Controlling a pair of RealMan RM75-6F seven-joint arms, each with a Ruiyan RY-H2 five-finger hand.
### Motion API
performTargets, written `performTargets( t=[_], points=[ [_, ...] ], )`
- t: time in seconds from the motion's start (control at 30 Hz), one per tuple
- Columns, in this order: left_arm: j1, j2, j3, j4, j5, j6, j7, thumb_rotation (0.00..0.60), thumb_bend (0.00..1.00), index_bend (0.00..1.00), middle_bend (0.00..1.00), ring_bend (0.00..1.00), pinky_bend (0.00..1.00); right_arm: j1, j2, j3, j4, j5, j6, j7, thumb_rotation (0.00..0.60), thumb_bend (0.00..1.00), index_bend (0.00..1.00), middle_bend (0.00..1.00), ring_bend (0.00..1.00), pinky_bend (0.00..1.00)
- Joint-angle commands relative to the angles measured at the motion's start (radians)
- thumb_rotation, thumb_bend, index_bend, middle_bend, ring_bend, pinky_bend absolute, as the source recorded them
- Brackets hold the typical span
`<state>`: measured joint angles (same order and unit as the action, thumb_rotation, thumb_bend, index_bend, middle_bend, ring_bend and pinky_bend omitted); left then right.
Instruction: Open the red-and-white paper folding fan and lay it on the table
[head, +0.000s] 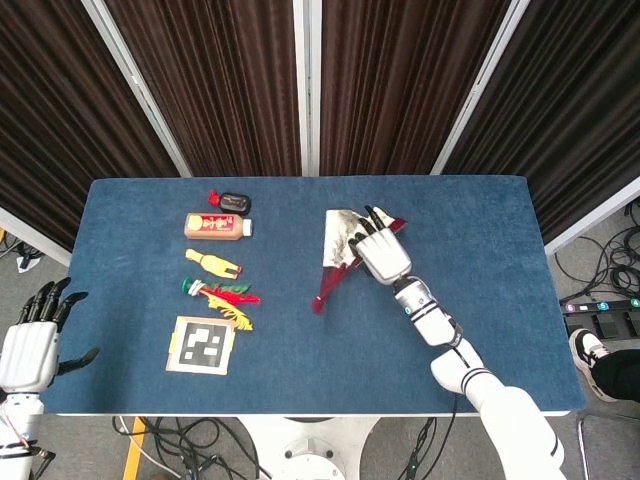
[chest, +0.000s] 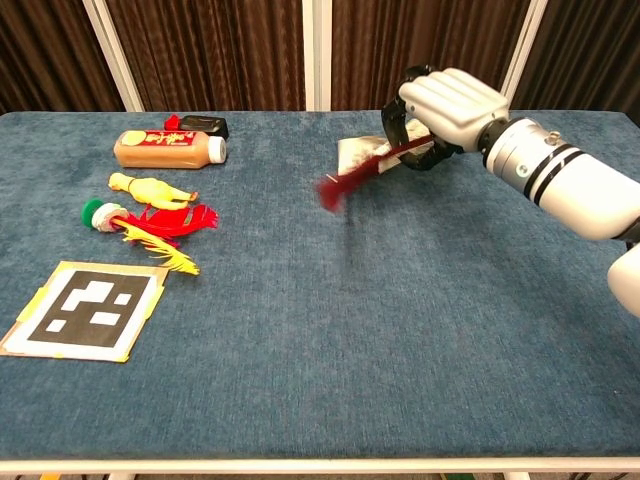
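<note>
The right hand (head: 381, 255) is seen just right of the frame's centre in the head view, its white forearm running down to the lower right corner. In the chest view the same hand (chest: 447, 102) is held in the upper right, knuckles up, with the dark fingers (chest: 395, 125) curled downward around the red-and-white paper folding fan (chest: 370, 168). The fan is gripped near its paper end and is only partly spread. Its long axis is laid on a diagonal: the red ribs (head: 332, 283) are pointed toward the lower left of the head view, ending at the pivot, while the white leaf (head: 337, 240) is directed up and to the right, beneath the fingers. In the chest view the pivot end is blurred; whether it touches the blue table (chest: 400, 330) cannot be told.

The left hand (head: 30, 345) is held off the table's edge at the lower left of the head view, fingers apart, with nothing in it.

Left of the fan, well apart from it, an orange bottle (head: 217, 225), a yellow toy (head: 211, 262), a feathered shuttlecock (head: 222, 295) and a marker card (head: 203, 345) are lined down the table.
</note>
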<state>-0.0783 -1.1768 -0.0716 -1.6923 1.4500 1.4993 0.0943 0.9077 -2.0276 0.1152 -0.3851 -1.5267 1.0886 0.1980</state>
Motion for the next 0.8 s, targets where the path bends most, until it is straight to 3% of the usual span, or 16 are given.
performTargets(
  t=[0.03, 0.23, 0.4, 0.8],
  points=[
    [-0.011, 0.005, -0.004, 0.001, 0.012, -0.006, -0.003, 0.600, 0.00, 0.28, 0.19, 0.08, 0.15, 0.005, 0.029, 0.010, -0.039, 0.000, 0.026, -0.007, 0.600, 0.59, 0.85, 0.63, 0.25, 0.01],
    [-0.050, 0.022, -0.025, 0.002, 0.058, -0.016, -0.050, 0.600, 0.00, 0.28, 0.19, 0.08, 0.15, 0.010, 0.097, 0.017, -0.139, -0.009, 0.074, -0.027, 0.600, 0.62, 0.86, 0.71, 0.33, 0.03],
    [-0.093, 0.025, -0.051, 0.008, 0.085, -0.034, -0.142, 0.600, 0.00, 0.28, 0.19, 0.08, 0.16, 0.005, 0.179, 0.010, -0.260, -0.031, 0.111, -0.038, 0.600, 0.69, 0.87, 0.71, 0.34, 0.06],
    [-0.239, -0.036, -0.116, 0.086, 0.077, -0.154, -0.425, 0.600, 0.00, 0.21, 0.19, 0.08, 0.16, 0.041, 0.515, 0.001, -0.746, -0.112, 0.100, 0.115, 0.600, 0.73, 0.87, 0.71, 0.32, 0.07]
  ],
)
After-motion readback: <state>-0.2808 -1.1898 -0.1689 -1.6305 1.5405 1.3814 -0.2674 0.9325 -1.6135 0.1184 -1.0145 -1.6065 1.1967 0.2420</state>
